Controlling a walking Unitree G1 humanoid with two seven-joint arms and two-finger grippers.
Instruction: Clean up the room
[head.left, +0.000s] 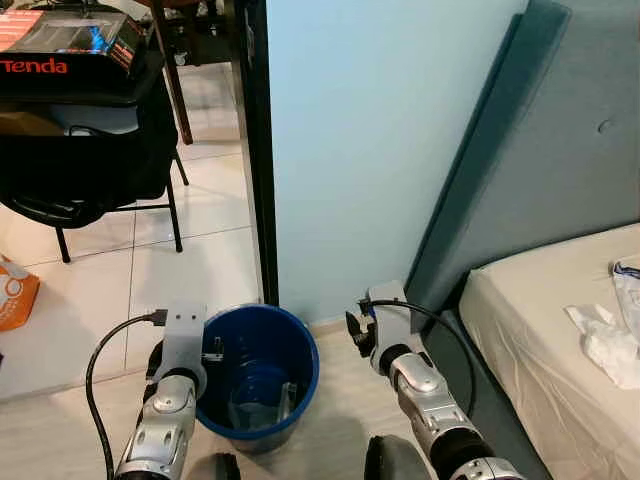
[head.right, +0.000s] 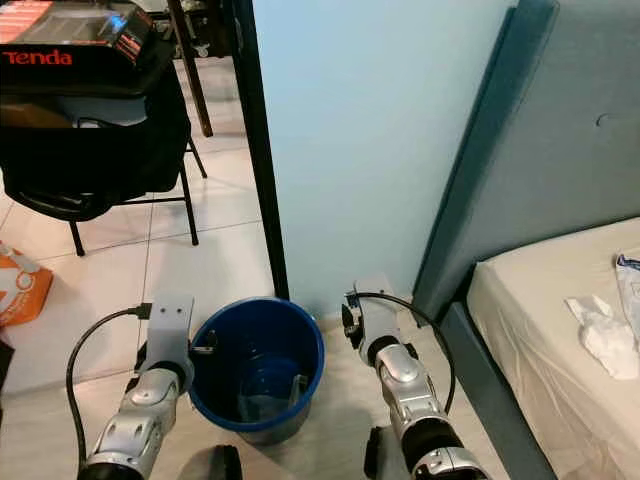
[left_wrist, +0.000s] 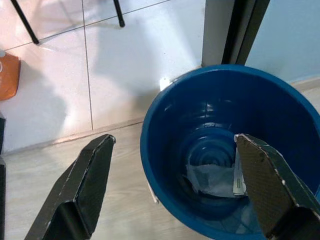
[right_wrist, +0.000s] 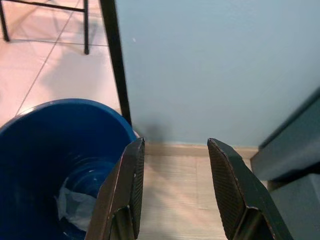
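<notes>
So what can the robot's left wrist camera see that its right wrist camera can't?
The left wrist view alone shows the orange bag on the white tiled floor and the wide-open left gripper straddling the bucket's rim. The right wrist view alone shows the open right gripper over the wooden floor. Both show the round blue plastic bucket with crumpled clear plastic wrapping inside.

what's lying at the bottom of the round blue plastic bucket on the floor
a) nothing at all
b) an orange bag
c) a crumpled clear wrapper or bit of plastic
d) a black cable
c: the left wrist view looks down into the round blue plastic bucket and shows a crumpled clear wrapper lying on its bottom, with the open left gripper poised above the rim.
</notes>
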